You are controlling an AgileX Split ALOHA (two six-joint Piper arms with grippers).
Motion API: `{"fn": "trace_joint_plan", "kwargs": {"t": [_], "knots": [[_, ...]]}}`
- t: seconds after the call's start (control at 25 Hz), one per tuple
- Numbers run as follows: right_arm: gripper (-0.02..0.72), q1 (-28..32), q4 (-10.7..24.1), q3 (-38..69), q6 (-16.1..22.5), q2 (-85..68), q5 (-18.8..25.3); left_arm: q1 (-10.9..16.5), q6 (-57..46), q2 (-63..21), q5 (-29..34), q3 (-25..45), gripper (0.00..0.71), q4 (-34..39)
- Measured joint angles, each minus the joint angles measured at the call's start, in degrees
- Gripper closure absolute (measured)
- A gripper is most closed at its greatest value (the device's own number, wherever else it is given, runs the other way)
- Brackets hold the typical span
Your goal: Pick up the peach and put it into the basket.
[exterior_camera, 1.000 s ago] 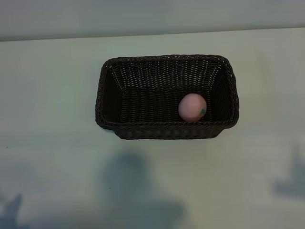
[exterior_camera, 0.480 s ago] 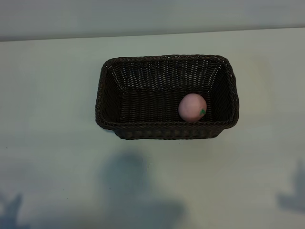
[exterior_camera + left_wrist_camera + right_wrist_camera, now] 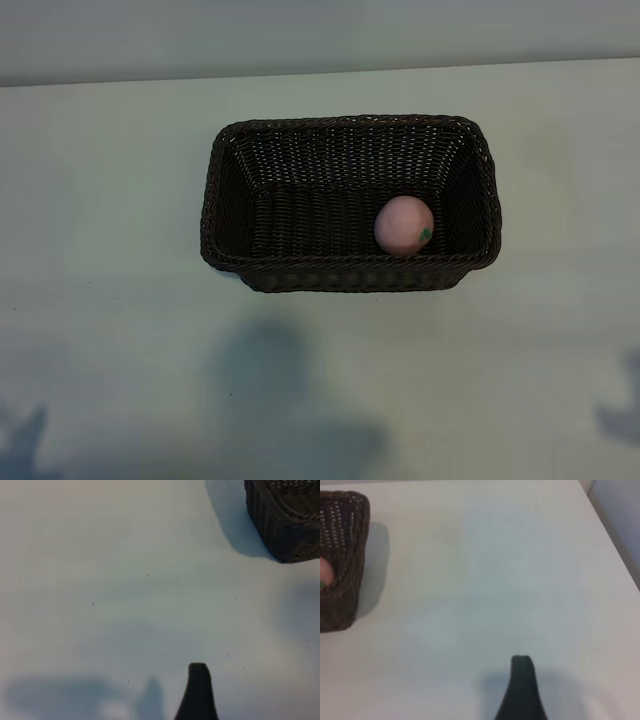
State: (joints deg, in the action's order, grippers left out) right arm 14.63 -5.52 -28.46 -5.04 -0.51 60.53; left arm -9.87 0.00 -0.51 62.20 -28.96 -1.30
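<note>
The pink peach [image 3: 404, 225] lies inside the dark brown wicker basket [image 3: 350, 121], by its front right corner, green mark facing right. Neither gripper appears in the exterior view; only their shadows fall on the table's front corners. In the left wrist view a single dark fingertip [image 3: 198, 680] hangs over bare table, well away from a corner of the basket [image 3: 285, 525]. In the right wrist view a lone fingertip [image 3: 521, 675] also hangs over bare table, far from the basket [image 3: 342, 540], where a sliver of the peach [image 3: 324, 572] shows. Both grippers are open and hold nothing.
The basket stands mid-table on a pale surface [image 3: 120, 300]. The table's back edge meets a wall [image 3: 300, 30]. In the right wrist view the table's side edge [image 3: 615, 545] runs close by.
The right arm's shadow at the front right of the table has slid farther toward the corner. Peach and basket have not moved.
</note>
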Motion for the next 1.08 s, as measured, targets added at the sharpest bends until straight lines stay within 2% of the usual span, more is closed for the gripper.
{"fn": "trace_joint_plan", "kwargs": {"t": [0.2, 0.36, 1.08], "knots": [[0.155, -3.17, 1.38, 0.31, 0.87, 0.0, 0.34, 0.0, 0.0, 0.0, 0.0, 0.0, 0.118, 0.0], [0.155, -3.3, 2.65, 0.31, 2.45, 0.0, 0.4, 0.0, 0.0, 0.0, 0.0, 0.0, 0.118, 0.0], [0.155, -3.3, 2.76, 0.31, 2.95, 0.0, 0.4, 0.0, 0.0, 0.0, 0.0, 0.0, 0.118, 0.0]]}}
